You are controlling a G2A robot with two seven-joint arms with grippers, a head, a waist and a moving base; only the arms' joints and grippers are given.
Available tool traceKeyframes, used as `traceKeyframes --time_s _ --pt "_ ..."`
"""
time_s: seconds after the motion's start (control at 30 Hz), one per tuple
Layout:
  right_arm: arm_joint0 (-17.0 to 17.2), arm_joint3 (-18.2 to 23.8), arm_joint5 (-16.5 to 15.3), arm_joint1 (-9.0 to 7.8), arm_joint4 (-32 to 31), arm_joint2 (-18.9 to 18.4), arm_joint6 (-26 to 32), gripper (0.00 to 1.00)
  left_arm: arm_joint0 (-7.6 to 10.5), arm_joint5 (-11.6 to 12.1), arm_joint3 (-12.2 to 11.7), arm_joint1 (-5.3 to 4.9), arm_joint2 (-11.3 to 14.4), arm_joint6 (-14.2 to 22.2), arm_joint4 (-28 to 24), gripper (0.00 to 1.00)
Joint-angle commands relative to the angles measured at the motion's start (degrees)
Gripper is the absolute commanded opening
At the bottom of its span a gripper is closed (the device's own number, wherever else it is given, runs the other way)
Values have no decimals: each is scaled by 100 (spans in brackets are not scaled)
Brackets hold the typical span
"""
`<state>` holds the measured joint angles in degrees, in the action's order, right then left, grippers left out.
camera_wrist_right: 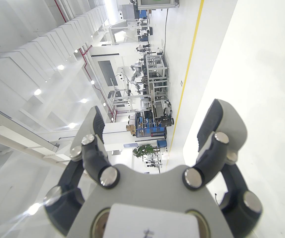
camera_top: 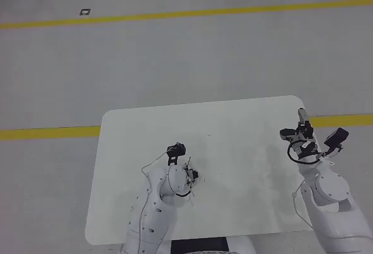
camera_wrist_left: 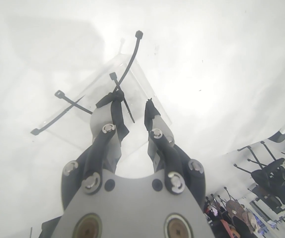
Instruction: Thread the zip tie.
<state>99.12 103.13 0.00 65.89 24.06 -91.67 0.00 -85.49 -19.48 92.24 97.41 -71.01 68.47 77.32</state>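
Zip tie [camera_wrist_left: 130, 63] lies on a clear tray [camera_wrist_left: 150, 85] on the table [camera_top: 237, 127], crossed over a second tie [camera_wrist_left: 126, 105] right at the tip of one finger [camera_wrist_left: 117, 117] of the left gripper [camera_wrist_left: 132, 101]; I cannot tell whether they touch. Its fingers stand apart, the tail of a tie showing between them. Two more ties [camera_wrist_left: 58, 117] lie crossed on the tray nearby. I read the right gripper [camera_wrist_right: 155, 122] spread wide, holding nothing, at the table's right edge

My white surface [camera_top: 237, 127] has rounded corners. On the grey floor beyond it I see a far yellow line [camera_top: 174, 14], a nearer one [camera_top: 40, 133], and a small dark square [camera_top: 85, 11] beside the far line.
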Motion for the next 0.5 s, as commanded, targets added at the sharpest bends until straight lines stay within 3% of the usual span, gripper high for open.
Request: traceKeyframes --time_s 0.0,0.47 --pt "0 0 0 0 0 0 0 100 12 0 -29 -3 1 29 49 20" --pt "0 0 0 0 0 0 0 100 70 0 -183 60 -14 -86 101 18"
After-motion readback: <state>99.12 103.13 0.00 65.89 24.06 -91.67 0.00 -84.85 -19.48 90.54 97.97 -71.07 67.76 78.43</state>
